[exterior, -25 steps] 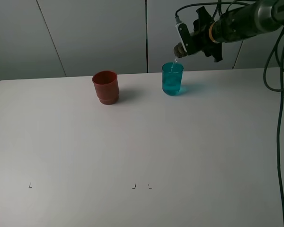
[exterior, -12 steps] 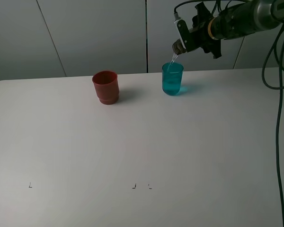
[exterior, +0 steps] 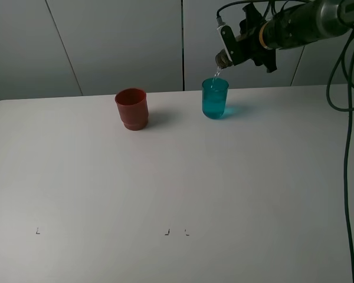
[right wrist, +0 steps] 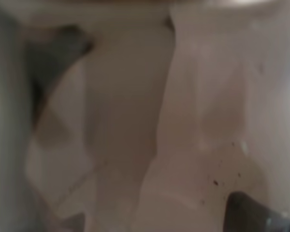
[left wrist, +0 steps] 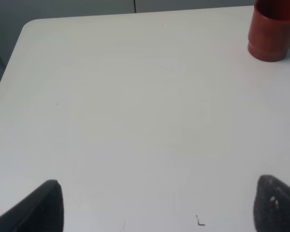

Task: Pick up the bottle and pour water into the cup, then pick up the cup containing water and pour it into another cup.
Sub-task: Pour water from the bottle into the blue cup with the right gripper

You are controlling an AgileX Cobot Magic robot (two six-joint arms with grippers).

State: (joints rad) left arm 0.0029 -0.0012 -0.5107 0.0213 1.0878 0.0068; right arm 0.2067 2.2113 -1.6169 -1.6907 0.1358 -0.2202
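The teal cup (exterior: 215,98) stands at the back of the white table, filled with water well up its sides. Above it to the right, my right gripper (exterior: 244,48) is shut on the bottle (exterior: 223,59), which is tipped with its neck over the cup's rim. A thin stream of water falls from the neck into the cup. The bottle's blurred clear plastic (right wrist: 183,121) fills the right wrist view. The red cup (exterior: 131,108) stands upright to the left of the teal one, also seen as the red cup (left wrist: 273,30). My left gripper (left wrist: 159,208) is open over bare table.
The white table (exterior: 177,188) has small dark marks near its front edge (exterior: 166,232). Black cables (exterior: 346,141) hang down at the right side. A grey wall panel closes the back.
The right arm has lifted the bottle's neck slightly while the stream keeps running. The water in the teal cup has risen. The red cup has not moved.
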